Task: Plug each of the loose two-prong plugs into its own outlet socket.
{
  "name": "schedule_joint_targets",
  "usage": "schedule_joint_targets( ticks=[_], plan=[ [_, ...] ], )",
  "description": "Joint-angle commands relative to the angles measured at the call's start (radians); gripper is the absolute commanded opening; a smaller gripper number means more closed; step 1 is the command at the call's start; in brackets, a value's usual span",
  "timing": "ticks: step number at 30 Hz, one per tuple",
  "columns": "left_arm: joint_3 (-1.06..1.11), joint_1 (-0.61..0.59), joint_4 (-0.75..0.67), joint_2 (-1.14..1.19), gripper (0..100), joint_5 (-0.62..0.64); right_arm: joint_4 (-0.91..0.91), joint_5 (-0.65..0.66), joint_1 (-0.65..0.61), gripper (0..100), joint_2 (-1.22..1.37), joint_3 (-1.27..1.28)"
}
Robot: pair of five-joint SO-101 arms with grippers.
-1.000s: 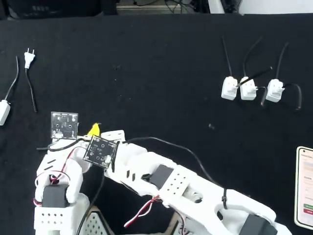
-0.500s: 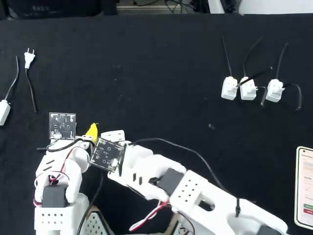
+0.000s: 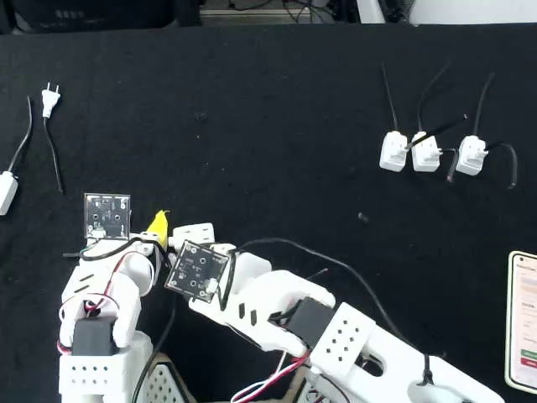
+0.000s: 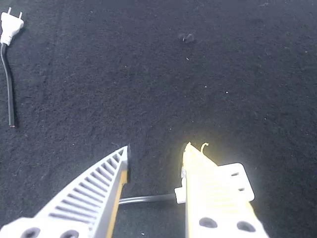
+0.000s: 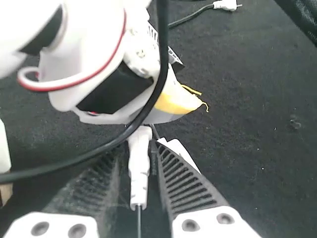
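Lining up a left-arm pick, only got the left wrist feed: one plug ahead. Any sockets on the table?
Observer: Three white blocks in a row on the right arm's side; likely the sockets.
Operator: Anything crowding my tool?
Observer: The right arm lies across, its wrist close beside the left tool.
Operator: More plugs?
Observer: One white piece at the table's left edge, partly cut off; plug or socket, can't tell.

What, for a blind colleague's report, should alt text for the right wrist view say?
The right end effector grips a white plug, close beside the other arm. Another loose plug lies farther off on the black table.
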Motion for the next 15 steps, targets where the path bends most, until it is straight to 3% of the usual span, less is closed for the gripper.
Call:
schedule_joint_targets(
  ticks=[1,15],
  plan=[
    [-0.008,0.001,-0.002,0.006,18,-0.009,-0.006,-0.014,0.026,1.1,-0.044,-0.018],
    [0.035,0.025,-0.048,0.006,18,-0.011,0.002,-0.015,0.068,1.1,-0.039,-0.025]
  ],
)
